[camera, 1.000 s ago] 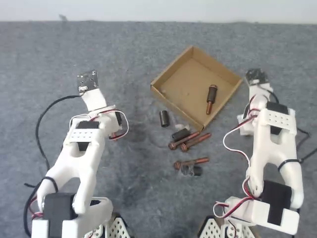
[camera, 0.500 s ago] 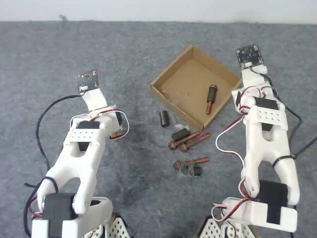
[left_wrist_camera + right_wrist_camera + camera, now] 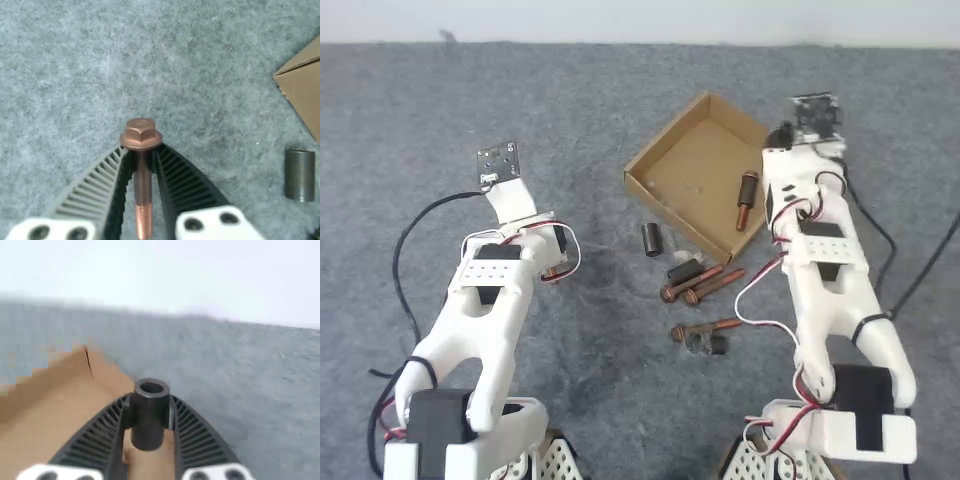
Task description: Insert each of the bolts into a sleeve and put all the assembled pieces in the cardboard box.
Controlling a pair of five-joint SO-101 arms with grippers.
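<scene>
My left gripper [image 3: 141,150] is shut on a copper bolt [image 3: 142,165], hex head forward, held over the grey carpet left of the parts pile; from above that gripper [image 3: 556,256] sits at mid left. My right gripper [image 3: 150,402] is shut on a dark sleeve [image 3: 150,412], standing upright between the fingers, above the right corner of the cardboard box [image 3: 50,390]. The cardboard box [image 3: 665,208] holds one assembled bolt and sleeve [image 3: 747,198]. Loose on the carpet lie a sleeve [image 3: 651,239], two bolts [image 3: 690,283] side by side, and a third bolt [image 3: 705,327].
Another dark sleeve [image 3: 683,270] lies by the paired bolts and more dark pieces [image 3: 708,344] sit beside the third bolt. A lone sleeve [image 3: 300,175] and the box corner [image 3: 300,85] lie off to one side ahead of my left gripper. Grey carpet [image 3: 600,110] surrounds everything.
My right arm has swung left and forward, bringing its gripper with the sleeve from beside the box to over the box's right corner. The left arm has stayed still.
</scene>
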